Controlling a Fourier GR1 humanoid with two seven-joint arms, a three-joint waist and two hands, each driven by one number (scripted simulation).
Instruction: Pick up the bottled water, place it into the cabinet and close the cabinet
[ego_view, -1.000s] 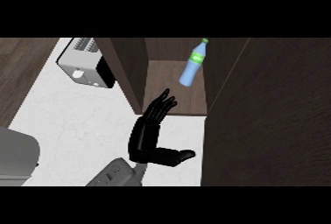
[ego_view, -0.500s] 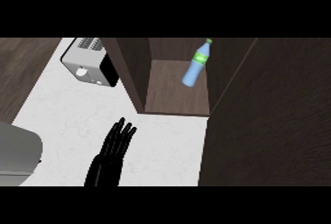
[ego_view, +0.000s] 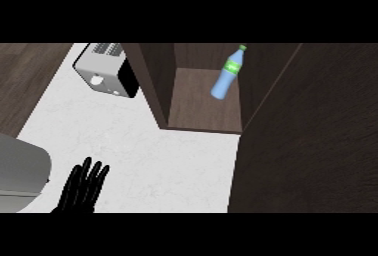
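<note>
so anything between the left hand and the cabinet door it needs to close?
Nothing visible. Left hand sits low on the white counter, open. Bottled water stands inside the cabinet; the dark door is at right, bare counter between.

Bottled water (ego_view: 229, 75) stands inside the cabinet (ego_view: 199, 107), toward its right wall. Toaster (ego_view: 107, 75) sits on the counter (ego_view: 155, 155) just left of the cabinet. One robot hand (ego_view: 83, 190) lies well before the cabinet, to its left.
</note>
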